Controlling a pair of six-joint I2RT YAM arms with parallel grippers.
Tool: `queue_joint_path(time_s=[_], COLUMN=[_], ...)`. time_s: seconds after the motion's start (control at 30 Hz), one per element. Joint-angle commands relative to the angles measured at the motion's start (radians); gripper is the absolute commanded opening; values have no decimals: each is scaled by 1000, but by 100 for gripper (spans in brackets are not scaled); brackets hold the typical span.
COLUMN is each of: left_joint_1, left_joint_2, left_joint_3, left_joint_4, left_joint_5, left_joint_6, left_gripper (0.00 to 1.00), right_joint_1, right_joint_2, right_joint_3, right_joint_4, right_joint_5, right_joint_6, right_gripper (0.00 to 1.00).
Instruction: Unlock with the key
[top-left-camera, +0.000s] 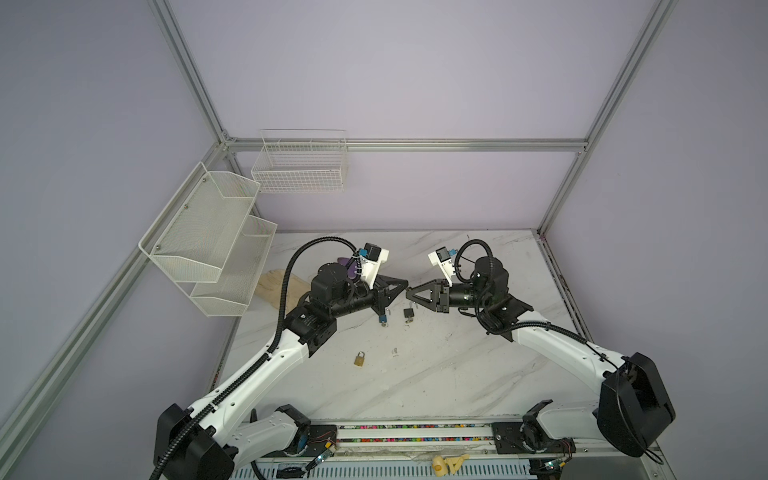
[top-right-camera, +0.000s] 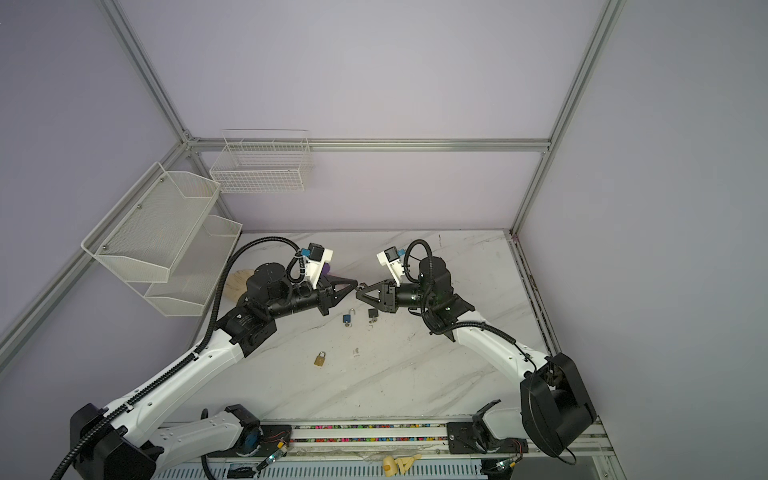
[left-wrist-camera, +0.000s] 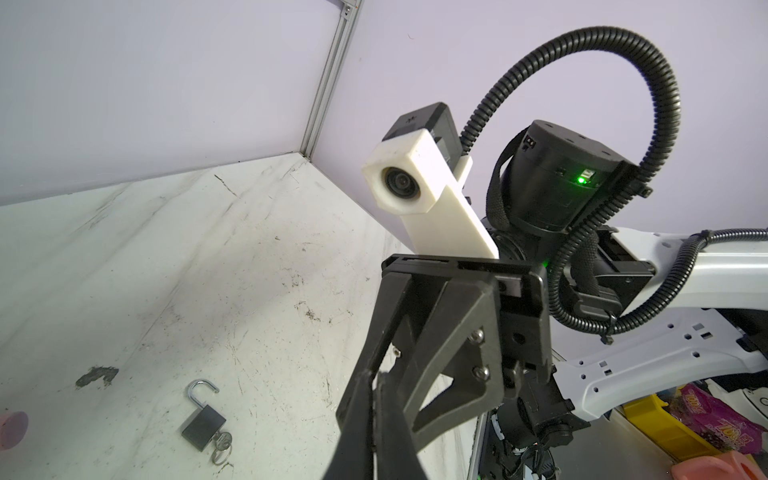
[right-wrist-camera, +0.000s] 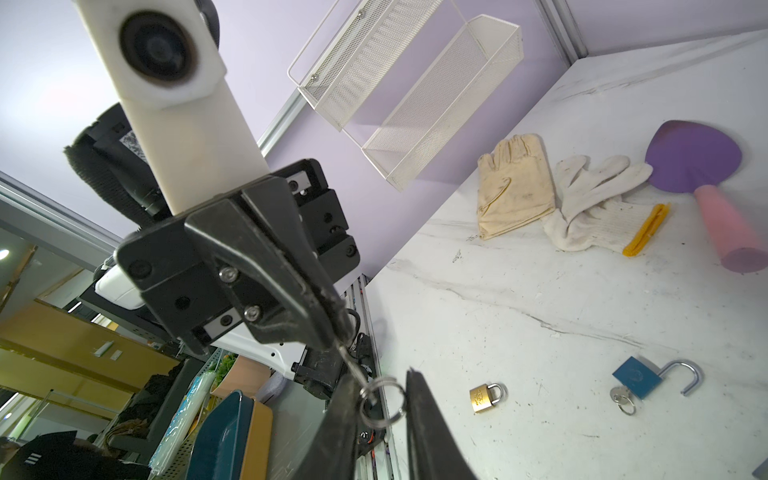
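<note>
Handover step, I reckon: left gripper pinched the key, right gripper sat narrow around its far end, grip unclear. Next needed a firm take, then the brass lock.

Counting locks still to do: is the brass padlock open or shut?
Shut. The brass padlock has both shackle ends seated in its body.

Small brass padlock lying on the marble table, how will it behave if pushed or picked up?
The small brass padlock looks solid metal: probably rigid, heavy for its size. It lies flat on the smooth marble table, so a push would likely slide it, not roll it. Its shackle is closed, so nothing should swing.
</note>
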Motion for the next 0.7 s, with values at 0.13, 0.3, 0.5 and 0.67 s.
queue_joint_path(time_s=[0.13, 0.3, 0.5, 0.67], left_joint_1=[7, 7, 7, 8], left_joint_2=[-2, 1, 6, -2], left_joint_3=[103, 104, 112, 114], left_joint_4=[19, 34, 19, 18], left_joint_5=[25, 26, 29, 18], left_joint_6=[16, 5, 10, 11], left_gripper=[0, 0, 0, 0], right_joint_1=[-8, -8, -8, -9], right_joint_2=[-16, -7, -7, -10], right_joint_3=[20, 13, 16, 9], right_joint_4=[76, 106, 107, 105], right_joint_5=[-31, -63, -63, -59], right_joint_6=[14, 33, 31, 33], right_gripper=[26, 26, 23, 22])
